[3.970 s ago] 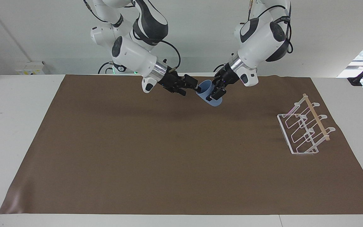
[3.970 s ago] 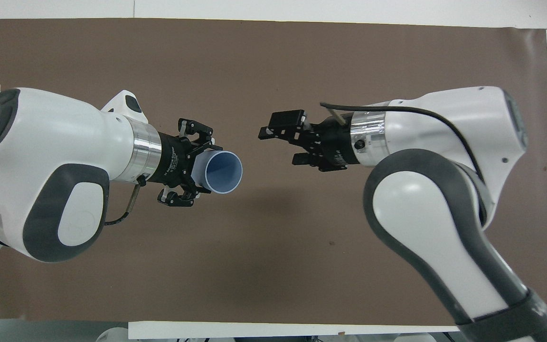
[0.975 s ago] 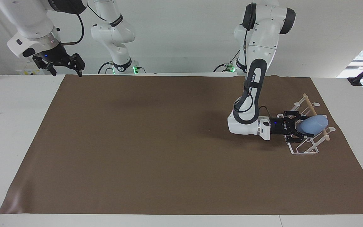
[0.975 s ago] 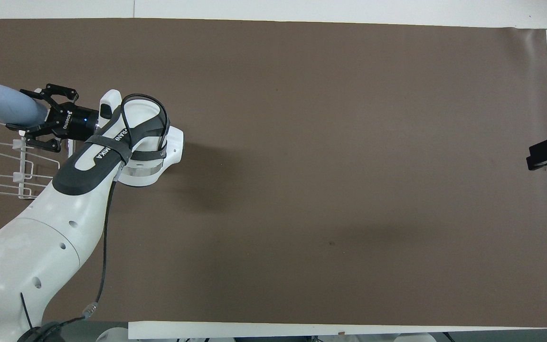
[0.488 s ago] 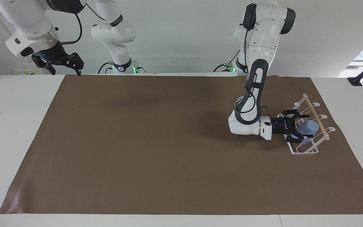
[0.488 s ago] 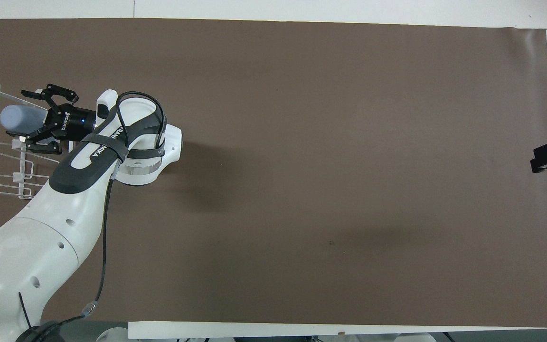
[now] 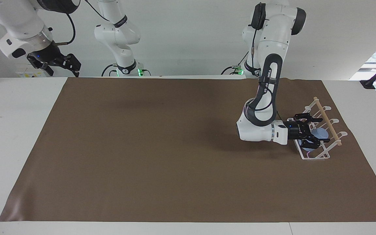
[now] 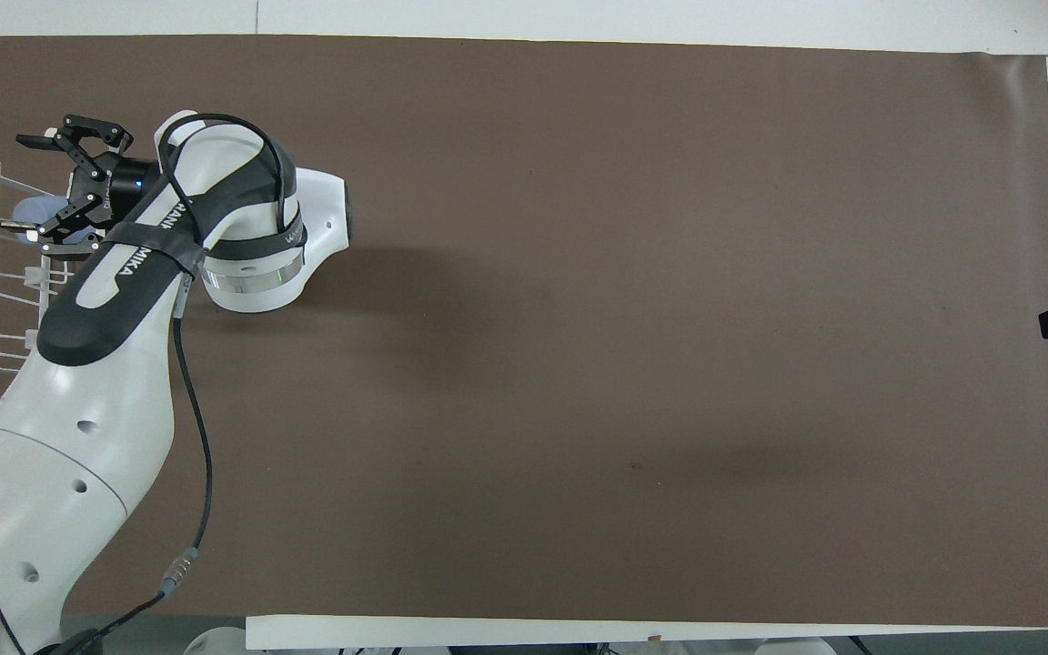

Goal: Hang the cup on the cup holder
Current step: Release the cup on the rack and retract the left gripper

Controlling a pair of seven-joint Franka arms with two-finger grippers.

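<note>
Left claw [image 7: 312, 130] low over the cup holder [image 7: 318, 153], fingers spread wide around the cup [image 7: 321, 133] in the rack. Right claw [image 7: 64, 64] raised over the surface's [image 7: 21, 107] edge at its own end, fingers apart.

Left arm is folded way down with its forearm sloping steeply down, and the left gripper [image 7: 312, 130] points sideways with fingers spread wide. Right arm just waits up high, right gripper [image 7: 64, 65] open too.
</note>
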